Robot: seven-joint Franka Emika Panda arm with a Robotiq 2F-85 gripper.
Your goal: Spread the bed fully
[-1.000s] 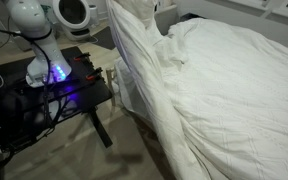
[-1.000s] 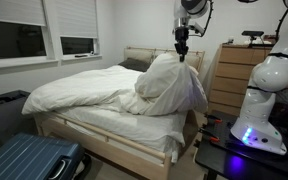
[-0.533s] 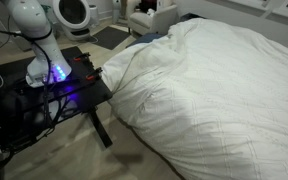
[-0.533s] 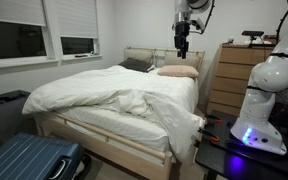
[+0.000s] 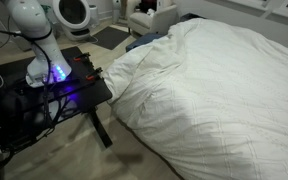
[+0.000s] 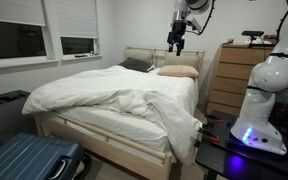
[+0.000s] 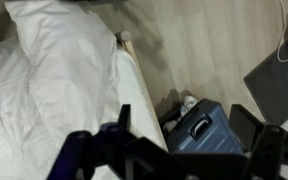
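Note:
The bed (image 5: 224,90) fills most of the view, its white quilted duvet lying over it with rumpled folds. In an exterior view the bed (image 6: 104,95) shows tan pillows (image 6: 179,72) uncovered at its head. There the duvet is bunched near the middle and hangs over the side nearest the robot. My gripper (image 6: 177,40) hangs open above the foot of the bed, apart from the cloth and holding nothing. In the wrist view the gripper (image 7: 184,125) has its dark fingers (image 7: 119,118) spread wide, with the bed (image 7: 54,90) at the left.
A blue suitcase (image 7: 209,125) stands on the wood floor by the bed's foot, and shows as well as the suitcase (image 6: 29,160) at lower left. The robot base (image 5: 34,40) sits on a black table (image 5: 54,95) with blue lights. A wooden dresser (image 6: 229,75) stands beside the bed.
A second ago the gripper held a raised peak of duvet. It has let go, the duvet has dropped flat onto the bed, and the open gripper has shifted slightly.

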